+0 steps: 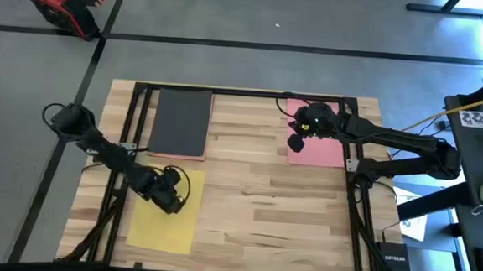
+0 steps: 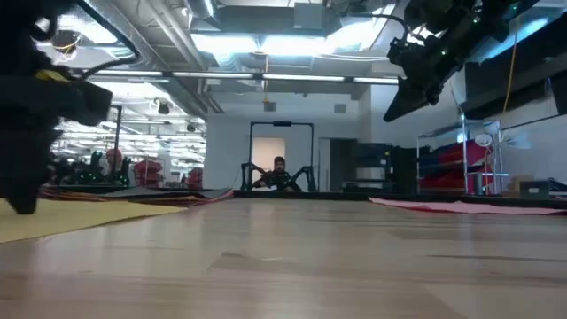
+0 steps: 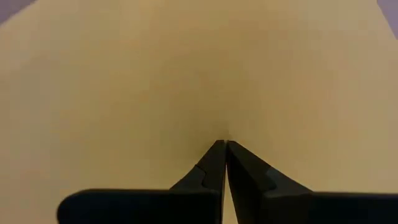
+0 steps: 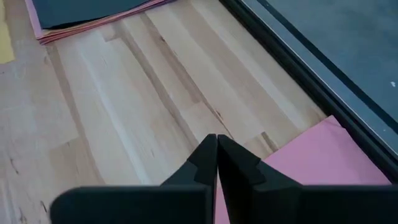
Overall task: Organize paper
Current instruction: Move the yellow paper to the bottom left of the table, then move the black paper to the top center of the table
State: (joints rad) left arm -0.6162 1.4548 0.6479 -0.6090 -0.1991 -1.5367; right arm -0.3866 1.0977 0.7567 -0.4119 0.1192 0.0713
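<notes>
A yellow sheet of paper lies flat on the near left of the table. My left gripper is shut, with its tips down on the sheet. A pink sheet lies flat at the far right. My right gripper hangs shut, well above that sheet's left edge and clear of it, as the low view shows. A black sheet tops a stack at the far left, with pink and orange edges showing beneath it. My left gripper presses its shut fingertips down on the yellow sheet's surface, in the sheet's far half. The fingers come from above, slanting down. The sheet lies flat on the table.
A black frame rail runs along the table's far edge, and more rails run down both sides. Bare wood spans the middle and near right of the table. A red machine stands on the floor beyond the table.
</notes>
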